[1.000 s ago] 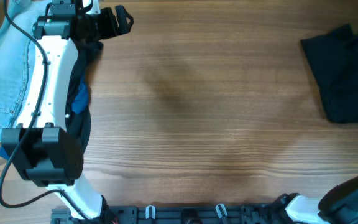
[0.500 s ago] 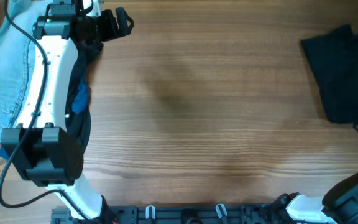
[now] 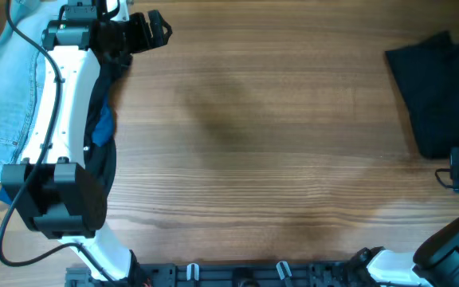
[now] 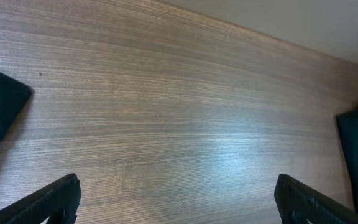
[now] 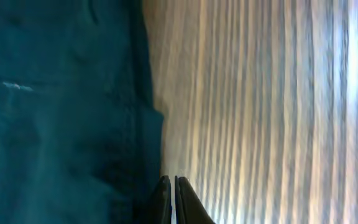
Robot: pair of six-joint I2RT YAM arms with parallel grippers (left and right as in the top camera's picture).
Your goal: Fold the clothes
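Beside the dark garment [image 5: 55, 112], right pincer [image 5: 173, 183] closed (tips touching)

Even bright light, glare on the table [image 4: 229, 149] in both wrist views, the right one blurred.

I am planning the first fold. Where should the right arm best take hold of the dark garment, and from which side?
Probably the near edge of the dark garment, close to the right gripper. The cloth lies flat with that edge free on the wooden table, so come low from the front side. The fingers are shut and must open first.
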